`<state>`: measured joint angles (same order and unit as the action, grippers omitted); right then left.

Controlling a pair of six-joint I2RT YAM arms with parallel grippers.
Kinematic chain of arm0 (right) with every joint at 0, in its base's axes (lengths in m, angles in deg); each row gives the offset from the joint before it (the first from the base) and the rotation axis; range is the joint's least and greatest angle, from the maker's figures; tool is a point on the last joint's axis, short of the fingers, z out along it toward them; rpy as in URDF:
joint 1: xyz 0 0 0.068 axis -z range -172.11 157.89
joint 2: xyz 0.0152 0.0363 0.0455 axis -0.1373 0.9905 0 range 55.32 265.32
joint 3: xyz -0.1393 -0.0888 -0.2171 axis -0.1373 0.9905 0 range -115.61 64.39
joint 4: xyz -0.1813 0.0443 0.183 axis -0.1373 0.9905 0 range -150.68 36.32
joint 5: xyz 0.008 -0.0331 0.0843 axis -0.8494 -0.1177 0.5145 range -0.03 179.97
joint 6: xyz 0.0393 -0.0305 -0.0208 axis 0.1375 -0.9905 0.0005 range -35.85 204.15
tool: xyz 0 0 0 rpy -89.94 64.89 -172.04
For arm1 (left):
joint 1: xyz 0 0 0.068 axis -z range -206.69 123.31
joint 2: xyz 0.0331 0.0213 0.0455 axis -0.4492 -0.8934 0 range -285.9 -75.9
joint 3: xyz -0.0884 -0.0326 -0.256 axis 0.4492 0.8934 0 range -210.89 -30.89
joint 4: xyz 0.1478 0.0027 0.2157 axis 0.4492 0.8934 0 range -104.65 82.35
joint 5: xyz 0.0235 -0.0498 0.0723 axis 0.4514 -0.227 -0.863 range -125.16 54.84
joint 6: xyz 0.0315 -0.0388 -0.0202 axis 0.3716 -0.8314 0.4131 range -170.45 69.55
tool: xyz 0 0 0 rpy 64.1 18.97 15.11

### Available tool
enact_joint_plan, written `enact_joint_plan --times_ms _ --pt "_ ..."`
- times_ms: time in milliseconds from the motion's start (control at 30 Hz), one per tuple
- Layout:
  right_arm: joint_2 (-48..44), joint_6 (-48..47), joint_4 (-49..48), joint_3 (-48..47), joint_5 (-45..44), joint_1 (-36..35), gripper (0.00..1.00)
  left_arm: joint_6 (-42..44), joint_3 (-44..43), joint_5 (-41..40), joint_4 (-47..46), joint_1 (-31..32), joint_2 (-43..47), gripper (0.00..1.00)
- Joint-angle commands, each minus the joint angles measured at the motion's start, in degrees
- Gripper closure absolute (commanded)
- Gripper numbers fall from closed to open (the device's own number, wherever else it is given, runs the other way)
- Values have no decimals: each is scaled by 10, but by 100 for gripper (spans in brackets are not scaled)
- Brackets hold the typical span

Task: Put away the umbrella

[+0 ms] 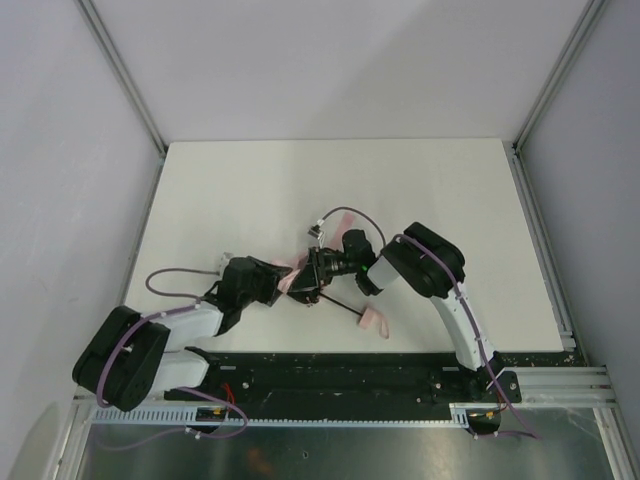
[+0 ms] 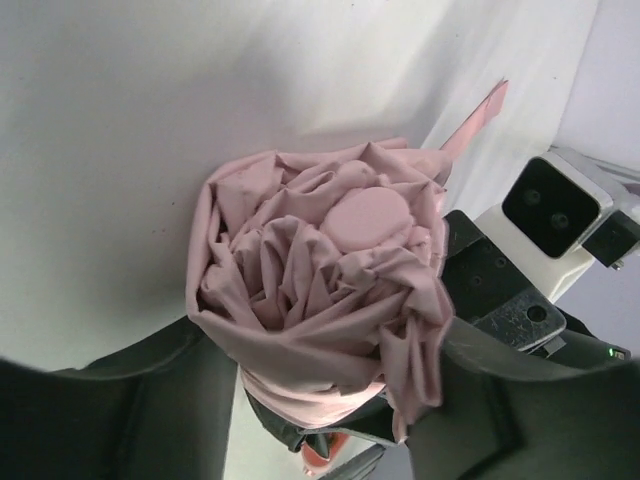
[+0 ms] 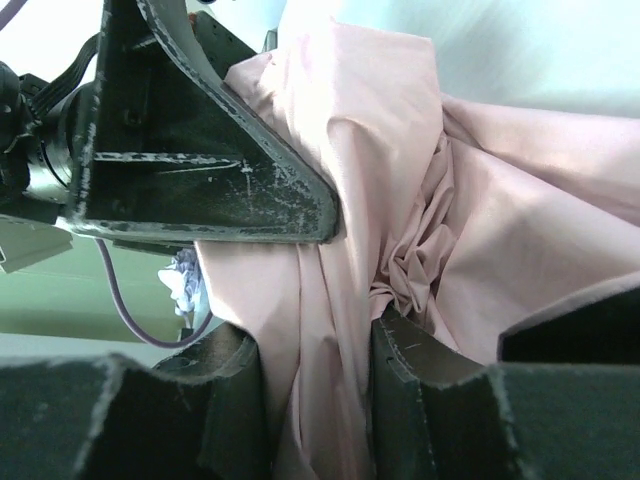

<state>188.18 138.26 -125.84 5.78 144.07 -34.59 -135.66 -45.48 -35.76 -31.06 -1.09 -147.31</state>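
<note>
White table [image 1: 230, 200] fills the space between grey walls [image 1: 60, 150], and both my arms meet over its near middle. My left gripper [image 2: 330, 400] is clamped around the umbrella [image 2: 330, 270]: the pale pink fabric sits bunched into a crumpled ball between the two dark fingers [image 2: 110, 420], with a fold spilling over the far one. My right gripper [image 3: 312, 395] comes in from the opposite side and pinches a hanging pleat of the same fabric, its fingers pressed against the cloth on both sides. The two grippers are just beside each other, almost touching. From above, the umbrella is mostly hidden under my wrists. Its slim black shaft [image 1: 340, 303] runs out toward the near right along the table, ending at the pink strap [image 1: 375, 320], which lies on the surface.
</note>
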Motion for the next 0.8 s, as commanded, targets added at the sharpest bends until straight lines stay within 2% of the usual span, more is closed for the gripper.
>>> enact_joint_plan --times_ms 0,67,133,233,300,367,433,500,600,767 --pt "41 3 85 17 52 -10 100 31 51 -52 29 12 -63 56" --pt "34 -19 126 10 56 -9 98 33 57 -52 16 11 -77 68" --pt "20 -84 238 -7 31 -6 89 35 64 -48 1 11 -90 76" --pt "-11 -219 484 -58 -54 -7 64 43 70 -45 -15 11 -101 86" --pt "-33 -272 570 -80 -85 -7 50 46 74 -44 -18 11 -100 90" --pt "-61 -301 618 -90 -103 -6 22 47 77 -47 -19 11 -95 93" --pt "-99 -329 674 -100 -130 -5 6 49 78 -49 -19 11 -89 94" --pt "-134 -359 731 -114 -170 -4 2 53 78 -49 -20 11 -84 95" --pt "-188 -396 801 -130 -231 -6 1 57 77 -48 -20 12 -77 97" --pt "-285 -453 844 -133 -383 -39 1 60 74 -37 -19 11 -68 99"
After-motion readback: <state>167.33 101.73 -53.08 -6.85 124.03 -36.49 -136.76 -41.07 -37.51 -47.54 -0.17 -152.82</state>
